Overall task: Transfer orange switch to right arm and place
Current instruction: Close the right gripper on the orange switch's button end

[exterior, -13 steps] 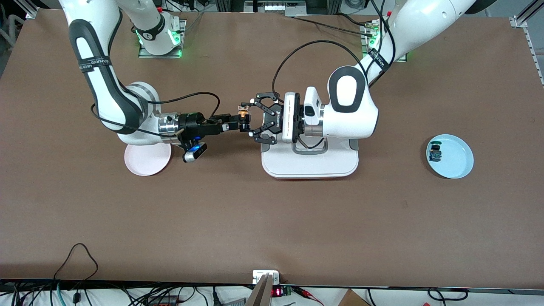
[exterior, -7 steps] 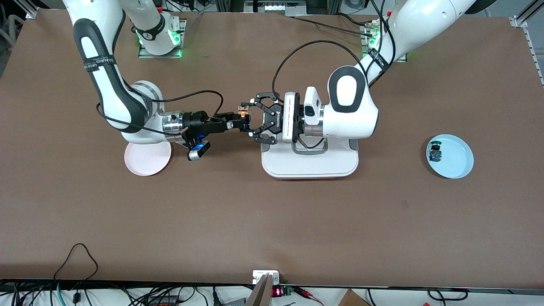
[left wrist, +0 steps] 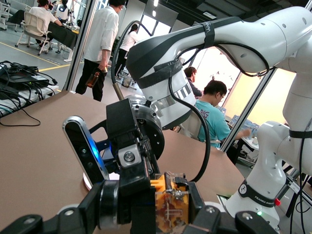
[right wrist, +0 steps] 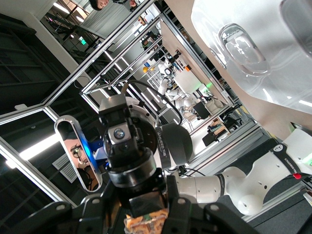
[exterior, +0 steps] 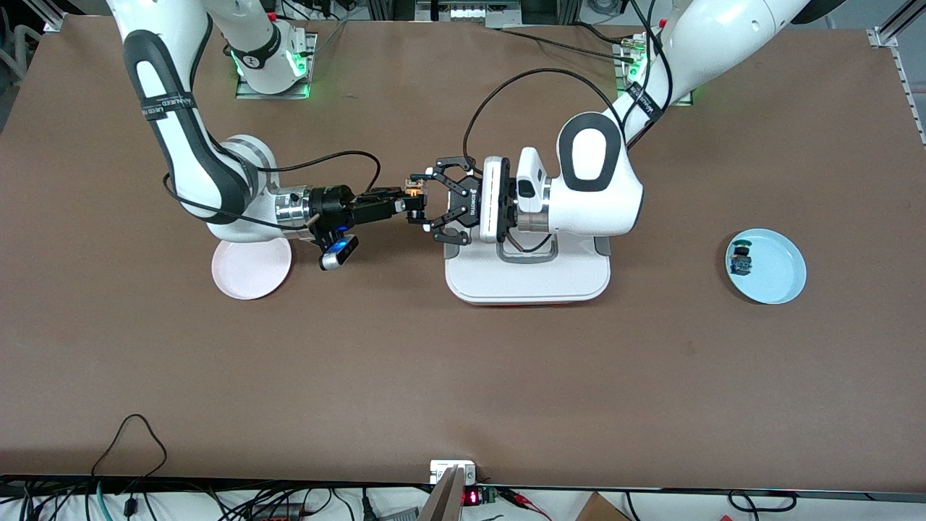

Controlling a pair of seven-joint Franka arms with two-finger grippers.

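Right pincer [exterior: 402, 205] has closed on orange switch [exterior: 412, 193]; left pincer [exterior: 427, 202] apparently grips it.

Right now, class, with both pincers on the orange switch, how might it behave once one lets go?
The orange switch looks rigid and light, being tiny between the left pincer and right pincer. Its small faces suggest it could twist or slip. If dropped, its round cap might let it roll.

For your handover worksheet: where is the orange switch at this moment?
In the front view, the orange switch is up in the air, gripped between the left gripper and the right gripper, beside the white plastic box.
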